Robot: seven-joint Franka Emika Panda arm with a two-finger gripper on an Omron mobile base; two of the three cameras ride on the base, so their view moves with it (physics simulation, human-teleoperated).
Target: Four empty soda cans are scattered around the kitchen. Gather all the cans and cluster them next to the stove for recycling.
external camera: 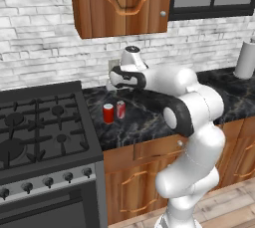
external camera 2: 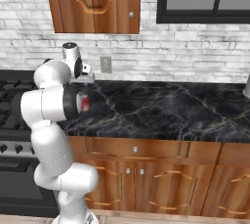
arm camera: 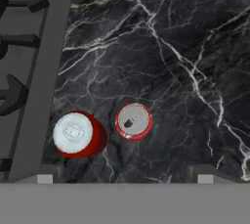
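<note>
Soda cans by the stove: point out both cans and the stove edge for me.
bright red can [arm camera: 73, 133], hand view, silvery top.
darker can [arm camera: 133, 120], hand view, lid.
stove [arm camera: 46, 71], hand view, grey side rim.

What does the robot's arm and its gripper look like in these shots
The arm is glossy white, built of rounded, bulbous segments with dark grey to black bands at the joints. A small cylindrical cap with a dark top sits on its wrist end. No cables or markings show. The gripper shows in the hand view as two small, blocky dark grey fingertips with lighter patches.
</note>
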